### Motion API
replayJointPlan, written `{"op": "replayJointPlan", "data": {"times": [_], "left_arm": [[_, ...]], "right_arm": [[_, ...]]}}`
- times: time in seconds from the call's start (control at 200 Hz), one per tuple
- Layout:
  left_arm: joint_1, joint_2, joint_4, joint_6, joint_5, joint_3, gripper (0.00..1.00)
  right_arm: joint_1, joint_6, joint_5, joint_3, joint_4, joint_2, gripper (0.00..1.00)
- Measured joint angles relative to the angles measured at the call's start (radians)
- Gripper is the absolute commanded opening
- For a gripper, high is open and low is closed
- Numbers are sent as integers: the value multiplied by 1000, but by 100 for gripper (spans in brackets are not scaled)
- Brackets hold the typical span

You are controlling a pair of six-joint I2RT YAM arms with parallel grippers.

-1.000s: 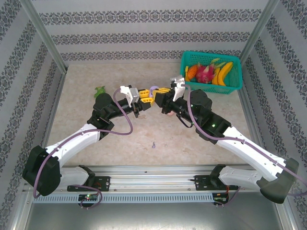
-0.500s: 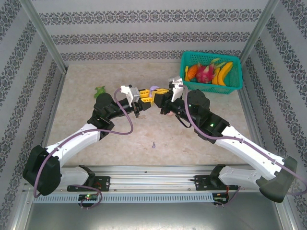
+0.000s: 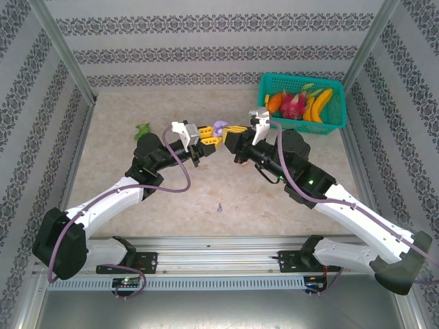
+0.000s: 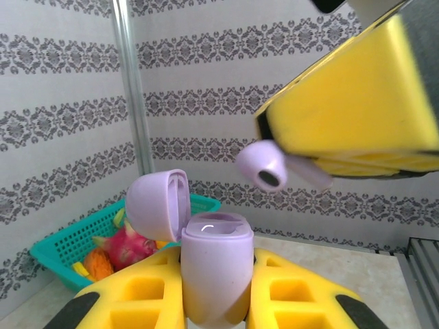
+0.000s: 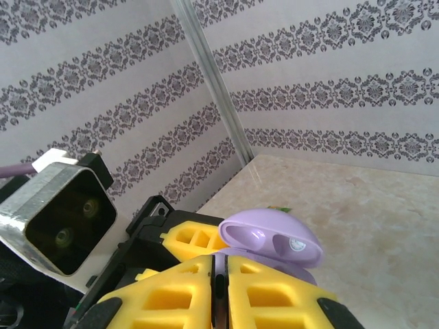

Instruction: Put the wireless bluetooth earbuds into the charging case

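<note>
Patterned walls close in the pale stone-look table [image 3: 123,123]. A glossy purple earbud [image 4: 264,166] is pinched in my right gripper [image 3: 231,130], just above the rounded lilac case [image 4: 212,264], which stands lid-open, clamped in my left gripper [image 4: 216,295]. I judge this the insertion step; next I must align it stem-down over the socket.

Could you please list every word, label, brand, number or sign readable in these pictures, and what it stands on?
No text can be read.
The purple charging case and its open lid are plain, as is the earbud.
The wallpaper bears ornament only, no letters.
Any marks on the small boards by the near rail are too small to read.
</note>
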Motion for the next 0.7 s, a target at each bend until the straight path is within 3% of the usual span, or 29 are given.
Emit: {"op": "replayJointPlan", "data": {"times": [0.375, 0.699], "left_arm": [[4, -41, 5, 0, -140, -132, 0], [42, -180, 2, 0, -285, -209, 0]], "right_arm": [[-22, 65, 26, -144, -26, -80, 11], [-21, 157, 55, -340, -7, 8, 9]]}}
